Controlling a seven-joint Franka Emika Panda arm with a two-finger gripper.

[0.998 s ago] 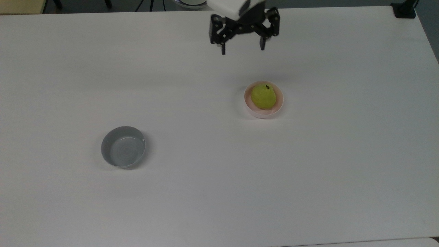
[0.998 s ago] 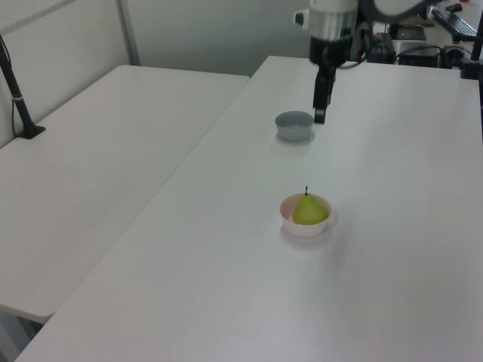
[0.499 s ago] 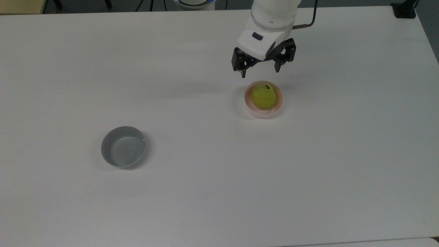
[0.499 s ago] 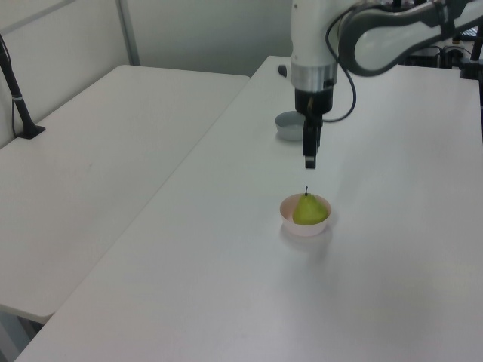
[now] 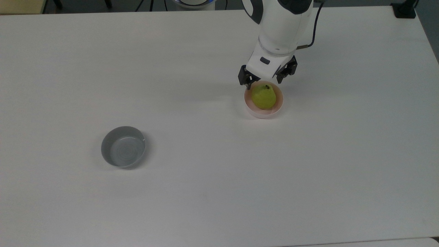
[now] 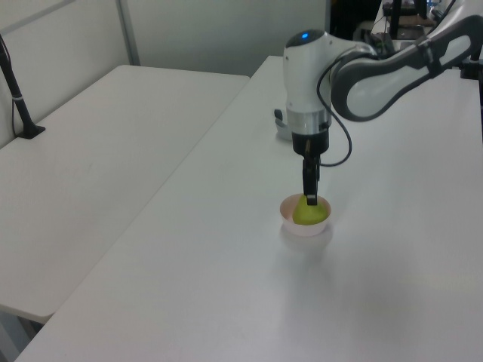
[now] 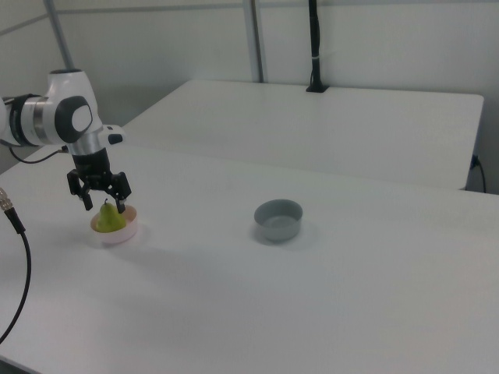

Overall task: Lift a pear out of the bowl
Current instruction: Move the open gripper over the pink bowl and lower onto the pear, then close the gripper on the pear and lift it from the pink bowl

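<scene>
The pear (image 5: 263,96) sits upright in the pink bowl (image 5: 279,104), right of centre in the upper half of the top view. The gripper (image 5: 264,83) hangs directly over the pear's stem end, its fingers spread wide, one on each side of the fruit's top and not closed on it. The white arm (image 5: 281,27) rises toward the frame's top edge. A grey bowl (image 5: 123,147) stands well apart, lower left, on the white table (image 5: 205,188).
</scene>
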